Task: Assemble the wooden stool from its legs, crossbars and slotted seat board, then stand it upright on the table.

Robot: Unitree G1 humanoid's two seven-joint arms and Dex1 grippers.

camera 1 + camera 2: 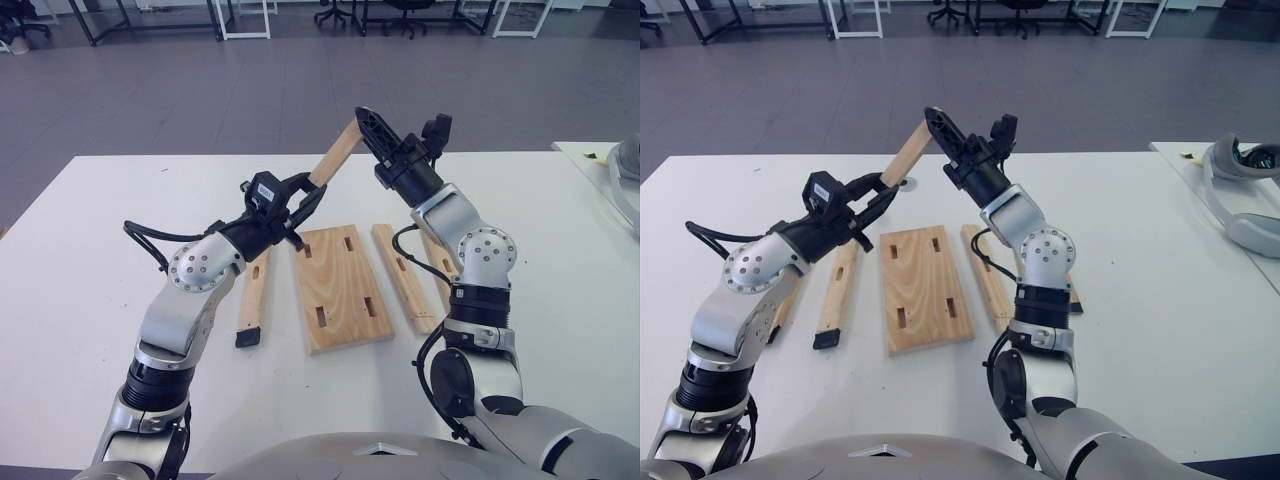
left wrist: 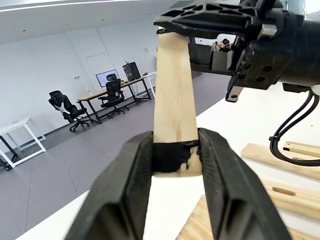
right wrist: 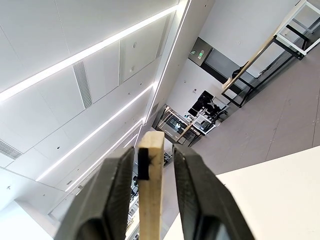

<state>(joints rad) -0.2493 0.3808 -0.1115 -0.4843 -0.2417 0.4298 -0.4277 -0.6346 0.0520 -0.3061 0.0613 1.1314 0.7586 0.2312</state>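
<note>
Hanging slanted in the air above the table [image 1: 100, 230], a wooden leg [image 1: 338, 150] is held at one end: the left gripper [image 1: 312, 192] is closed on its lower end, the right gripper [image 1: 363, 118] is still closing on its upper end. The slotted seat board [image 1: 342, 287] lies flat below, between another leg [image 1: 255, 292] and a slotted bar [image 1: 403, 275].

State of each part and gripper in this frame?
held leg: off the table, tilted, gripped at its lower end only.
left gripper: fingers shut on the held leg's lower end.
right gripper: fingers closing on its upper end.
seat board: flat on the table, slots empty.
capped leg: flat, left of the seat board.
slotted bar: flat, right of the seat board.
</note>
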